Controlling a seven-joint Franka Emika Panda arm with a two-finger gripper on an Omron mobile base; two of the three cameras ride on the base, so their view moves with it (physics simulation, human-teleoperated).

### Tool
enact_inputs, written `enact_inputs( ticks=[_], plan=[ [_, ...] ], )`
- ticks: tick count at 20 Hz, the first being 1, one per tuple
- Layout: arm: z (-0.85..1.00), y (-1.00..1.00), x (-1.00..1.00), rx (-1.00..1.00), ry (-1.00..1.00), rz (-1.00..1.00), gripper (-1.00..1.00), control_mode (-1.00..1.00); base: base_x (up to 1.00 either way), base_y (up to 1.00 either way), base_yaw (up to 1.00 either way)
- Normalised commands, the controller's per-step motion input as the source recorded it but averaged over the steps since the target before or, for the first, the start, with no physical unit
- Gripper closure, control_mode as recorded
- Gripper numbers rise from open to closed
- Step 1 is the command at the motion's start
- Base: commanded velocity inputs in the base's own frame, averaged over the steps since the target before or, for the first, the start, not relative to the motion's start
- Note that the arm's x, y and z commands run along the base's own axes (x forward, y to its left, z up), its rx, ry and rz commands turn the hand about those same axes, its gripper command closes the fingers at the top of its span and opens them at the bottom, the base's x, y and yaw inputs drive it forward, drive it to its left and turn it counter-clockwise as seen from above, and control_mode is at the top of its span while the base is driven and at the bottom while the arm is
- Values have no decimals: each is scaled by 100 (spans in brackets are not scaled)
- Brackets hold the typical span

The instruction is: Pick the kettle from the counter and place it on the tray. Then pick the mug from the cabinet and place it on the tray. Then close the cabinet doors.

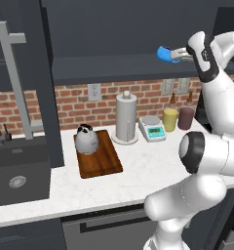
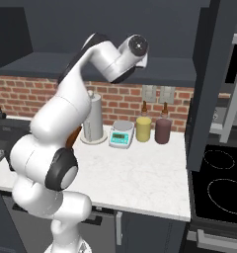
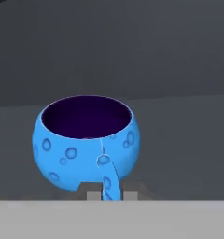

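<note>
The bright blue mug is held tilted above the dark cabinet shelf, its dark inside facing up. My gripper is shut on the mug's side handle, which sits between the two finger tips. From the left base view the gripper reaches into the cabinet at upper right, with the mug at its tip. The silver-grey kettle sits upright on the reddish-brown tray on the white counter. The left cabinet door stands open, as does the right one.
A paper-towel roll, a white-and-teal scale, and yellow and maroon canisters line the brick wall. A dark sink lies left. A black stovetop lies right of the counter.
</note>
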Motion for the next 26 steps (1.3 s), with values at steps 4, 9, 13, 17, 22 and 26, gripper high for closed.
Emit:
enact_inputs(
  ticks=[4,9,13,17,22,26],
  plan=[
    [3,12,-78,0,-19,7,100,-100,0,0,0],
    [0,40,-82,-6,-16,7,100,-100,0,0,0],
    [-2,61,-82,-17,-14,9,100,-100,0,0,0],
    [0,55,-86,-18,-8,12,100,-100,0,0,0],
    [0,47,-91,-21,-2,12,100,-100,0,0,0],
    [-7,38,-84,-19,0,11,100,-100,0,0,0]
  ],
)
